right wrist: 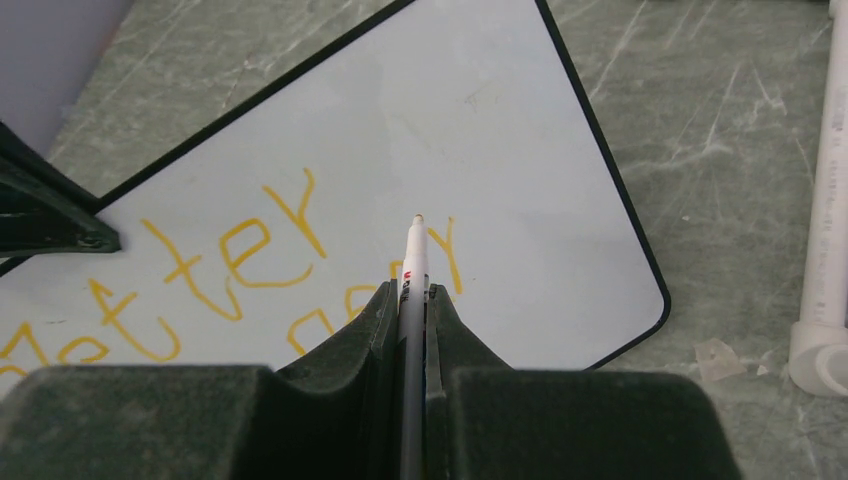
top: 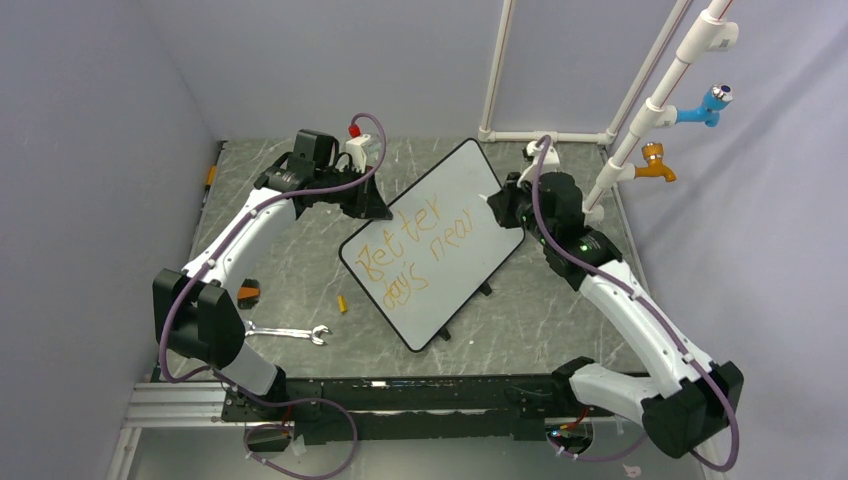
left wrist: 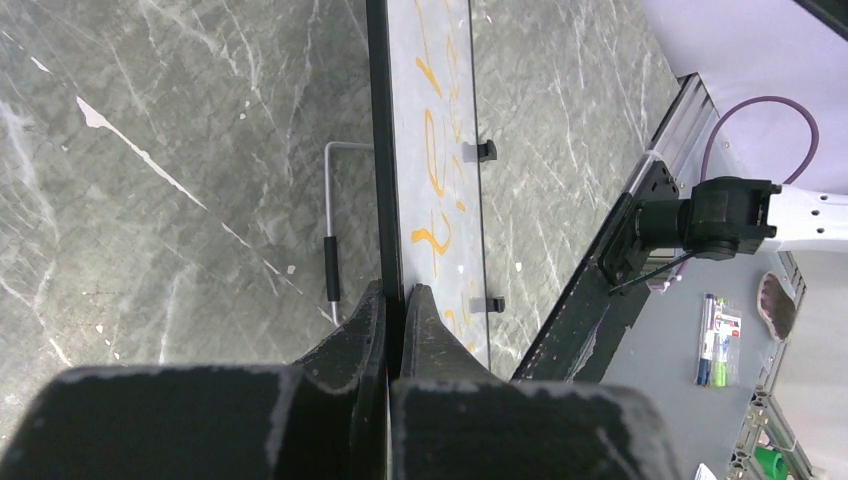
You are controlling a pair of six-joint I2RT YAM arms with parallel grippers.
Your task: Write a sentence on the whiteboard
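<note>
the sentence [top: 425, 255], in orange handwriting, reads "better days near" on two lines across the nearer part of the whiteboard [top: 462, 185]. the whiteboard sits turned at an angle in the middle of the grey marbled table [top: 300, 270], between my two arms. the part of it toward the far wall is bare.

my left gripper [left wrist: 394, 300] is clamped on the whiteboard's black frame at its left edge, one finger on each side. i judge this grip is there to stop it sliding under the pen.

my right gripper [right wrist: 412, 300] is closed on a white marker [right wrist: 412, 262]. the marker lies along the fingers with its tip pointing out over the whiteboard, just beside the last letter of "near". i cannot tell whether the tip touches the surface.

with all three words readable, i judge the writing is finished or nearly so.

a wrench [top: 287, 332] lies on the table nearer my left arm's base, well apart from the whiteboard.
</note>
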